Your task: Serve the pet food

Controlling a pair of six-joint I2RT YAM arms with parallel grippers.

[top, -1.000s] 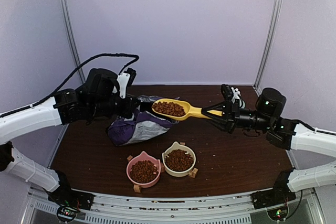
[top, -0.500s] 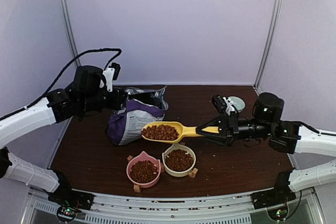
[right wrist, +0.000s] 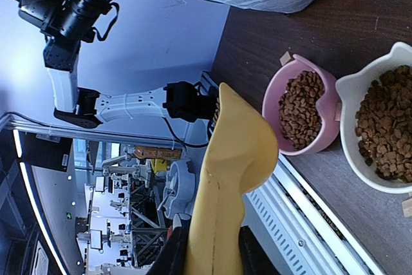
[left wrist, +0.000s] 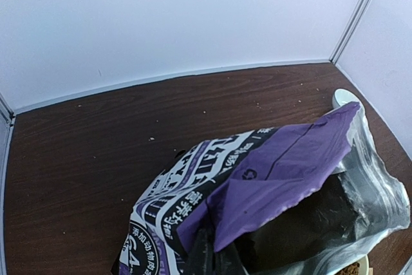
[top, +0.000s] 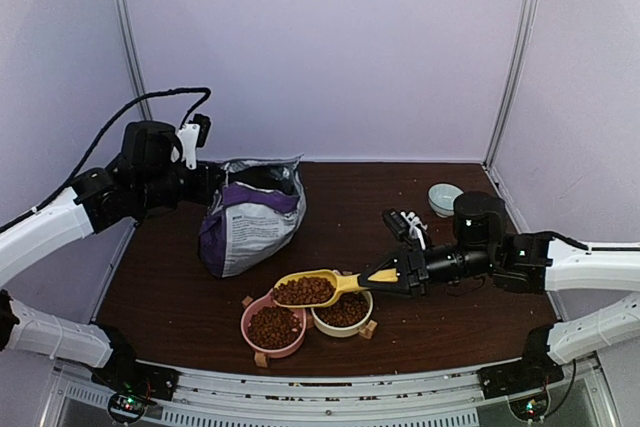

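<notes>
Pet food (top: 303, 291), small dark-brown kibble, heaped in yellow plastic scoop (top: 341, 283), lower centre.
R gripper (top: 398, 275) grasps scoop handle; L gripper (top: 211, 184) clenched on purple foil bag (top: 250, 229), upper left.

A robotics lab booth: plain white wall panels (top: 330, 47) in metal posts (top: 127, 37) enclose a dark table (top: 450, 319).

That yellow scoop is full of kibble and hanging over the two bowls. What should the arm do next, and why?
Probably roll the right claw so the yellow scoop tips its pet food out. The scoop is full and held level, and its head appears to hang over the pink bowl, next to the cream bowl, so pouring seems the step left.
</notes>
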